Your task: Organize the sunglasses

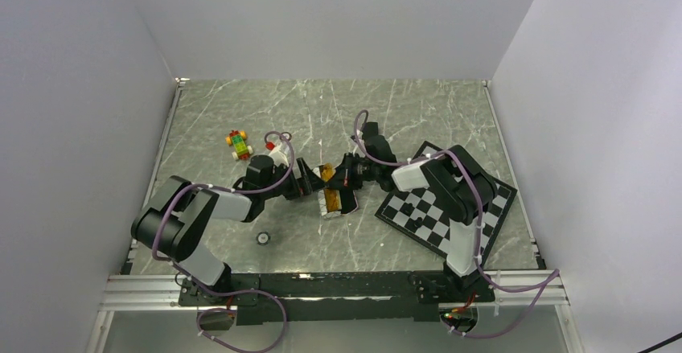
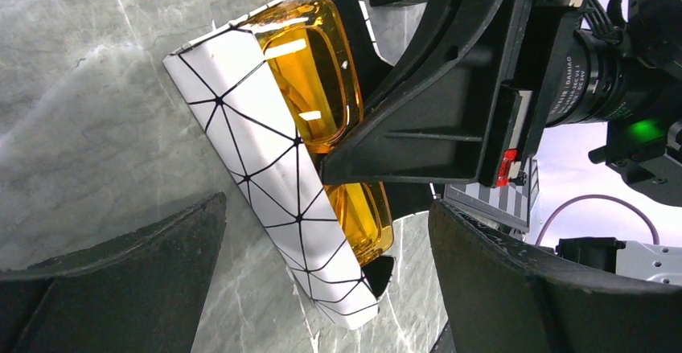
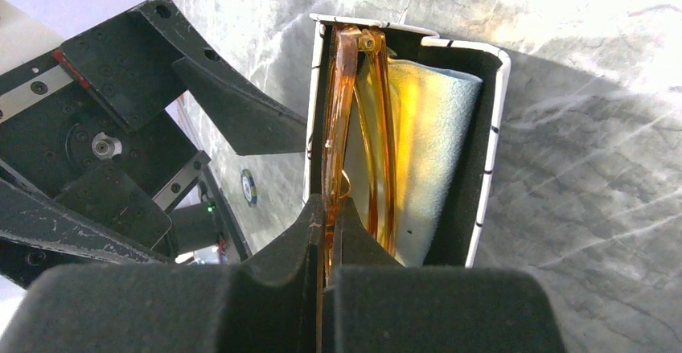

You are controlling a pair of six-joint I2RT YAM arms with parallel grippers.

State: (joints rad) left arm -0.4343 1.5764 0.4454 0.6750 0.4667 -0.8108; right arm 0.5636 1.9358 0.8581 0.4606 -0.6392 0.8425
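— Whereabouts of the orange sunglasses point(image 1: 325, 174)?

— Centre of the overhead view, standing on edge, partly inside the open white case point(image 2: 265, 160). Upper middle of the right-wrist view, leaning against a pale cloth point(image 3: 430, 120) in the case's dark lining.

— Held by anything?

— Pinched by the right gripper point(image 3: 326, 220), clamped tight on the thin orange rim at lower centre of that same view. Nothing between its fingers point(image 3: 269, 268) but the frame itself.

— And the left gripper point(image 2: 328, 208)?

— Spread wide, gripping nothing. One finger at the lower left corner of its own view, the other at lower right, with case and glasses lying across the middle, apart from both.

— Touching the case at all?

— Not in the wrist view. From overhead, just beside it on the left; cannot tell more.

— Anything else on the marble table point(image 1: 418, 120)?

— A colourful toy car point(image 1: 238, 144) at upper left of the overhead view, a chequered board point(image 1: 446, 208) at right beneath the right arm, and a small round disc point(image 1: 262, 238) at lower left, well apart from the case.
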